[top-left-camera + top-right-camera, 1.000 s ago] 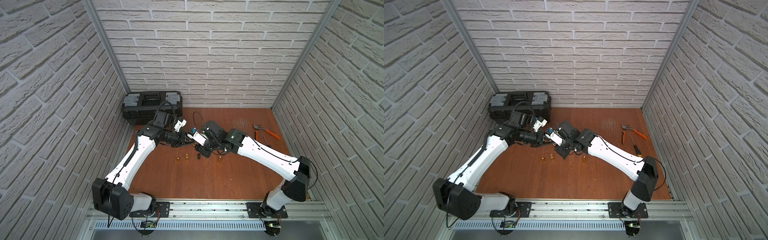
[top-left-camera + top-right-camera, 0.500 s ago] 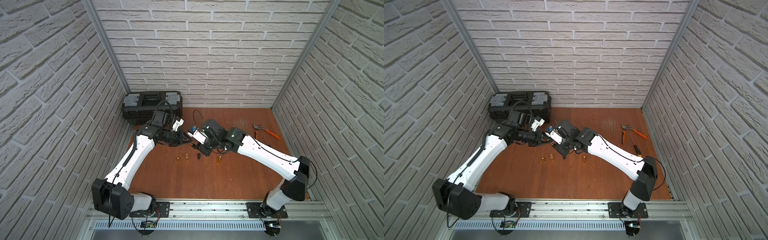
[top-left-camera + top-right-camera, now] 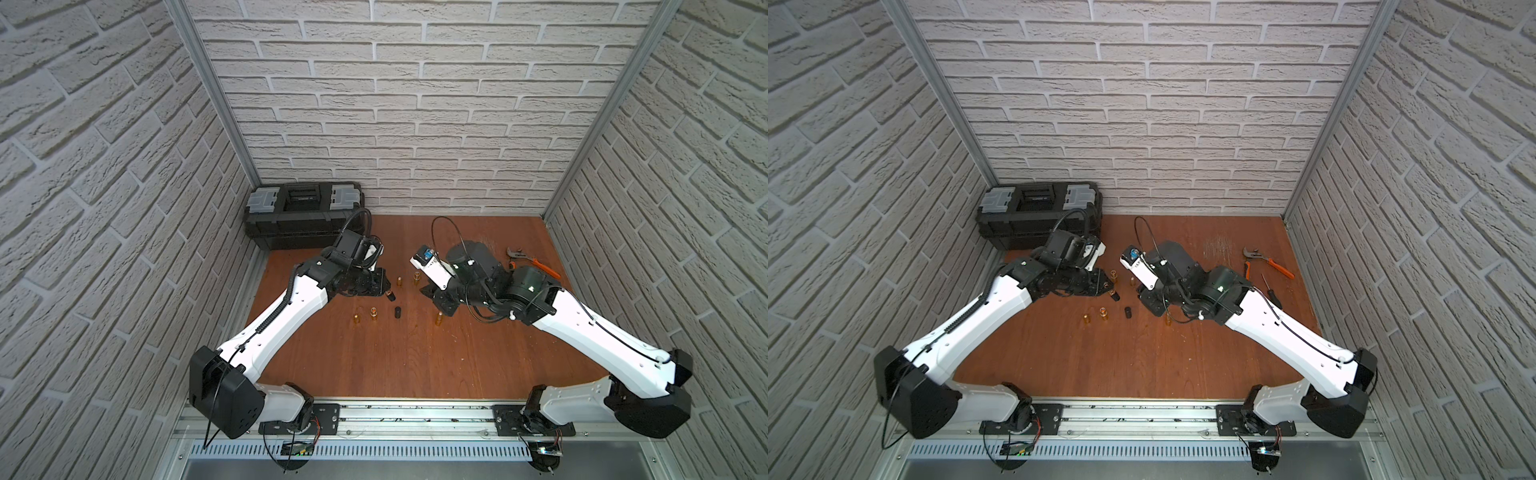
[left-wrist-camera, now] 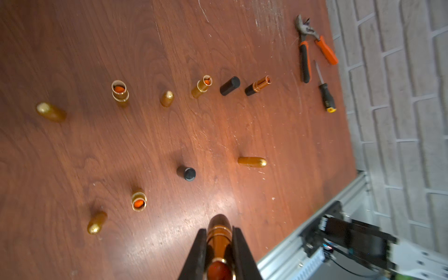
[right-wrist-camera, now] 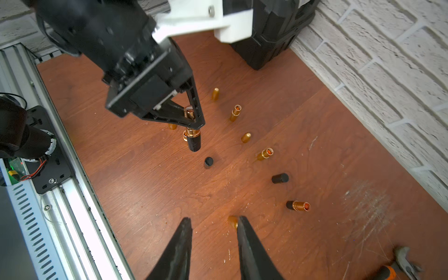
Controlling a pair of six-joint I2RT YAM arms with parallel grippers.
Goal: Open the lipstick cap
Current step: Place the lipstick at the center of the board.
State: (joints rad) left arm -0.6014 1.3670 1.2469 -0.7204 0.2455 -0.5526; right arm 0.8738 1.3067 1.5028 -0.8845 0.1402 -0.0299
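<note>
1. Left end effector [image 4: 219, 234] is clamped on a lipstick [image 5: 193, 141] and holds it in the air over the desk [image 3: 415, 365]. The lipstick is uncapped, with its black base past the fingertips and its gold tube between the fingers.
2. Right end effector [image 5: 214, 219] has its jaws apart with nothing between them. It is high over the desk, apart from the left one.
3. Gold cap [image 5: 232, 221] is on the desk well below the right fingertips.
4. Black cap [image 5: 208, 162] stands upright on the desk near the held lipstick.
5. Second black cap [image 5: 280, 178] stands upright, next to a black-base lipstick [image 5: 298, 205] that stands uncapped.
6. Open gold lipsticks [image 4: 120, 91] and loose gold caps [image 4: 166, 98] are scattered on the desk.
7. Black toolbox [image 3: 303, 216] is in the back left corner. Orange-handled pliers [image 4: 304, 55] and a screwdriver [image 4: 326, 94] are by the right wall.
</note>
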